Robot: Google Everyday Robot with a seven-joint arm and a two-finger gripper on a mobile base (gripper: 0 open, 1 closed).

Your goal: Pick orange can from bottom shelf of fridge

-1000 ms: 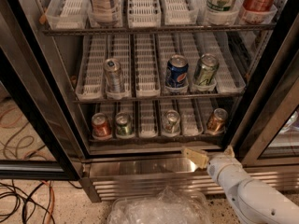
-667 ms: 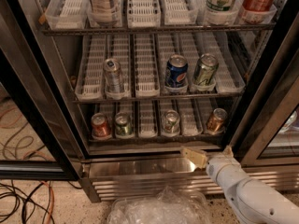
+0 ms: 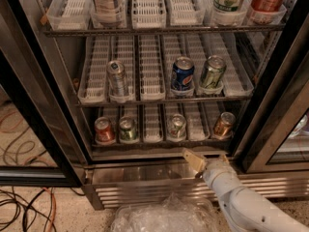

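The orange can (image 3: 224, 124) stands upright in the rightmost lane of the bottom shelf (image 3: 154, 141) of the fridge (image 3: 48, 115), well right of a silver can (image 3: 176, 126). The gripper (image 3: 208, 159) hovers just below the shelf's front edge, slightly left of the orange can, its fingers spread wide and holding nothing.

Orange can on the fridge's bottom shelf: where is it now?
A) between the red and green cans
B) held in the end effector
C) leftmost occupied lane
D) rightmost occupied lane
D: the orange can stands at the right end of the bottom shelf, the red can at the far left, while the end effector sits lower, before the fridge base, apart from it.
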